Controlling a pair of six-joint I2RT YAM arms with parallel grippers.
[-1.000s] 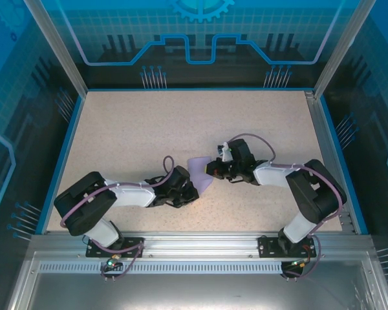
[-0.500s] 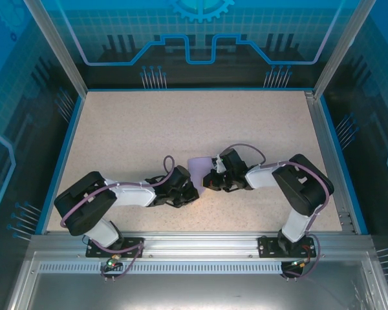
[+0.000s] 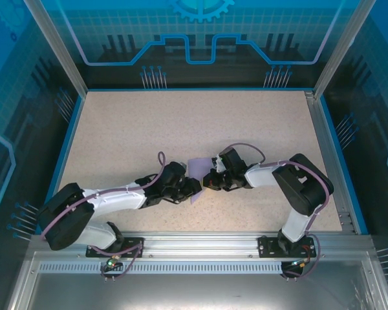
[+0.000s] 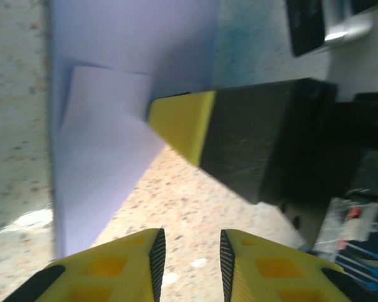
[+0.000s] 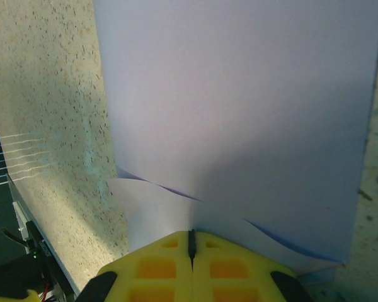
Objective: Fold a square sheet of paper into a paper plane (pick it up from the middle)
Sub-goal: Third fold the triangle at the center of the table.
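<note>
At frame bottom, the right pincer presses on the folded lavender paper — left pincer slightly spread (empty) over the worktop.

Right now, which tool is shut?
The right tool: closed tight, its tip at the paper. The left tool shows a gap.

My overhead view is bright, even and sharp, with soft shadows on the table. Left wrist feed is blurred, glare at its left edge; right wrist crisp, shadow across the paper.
</note>
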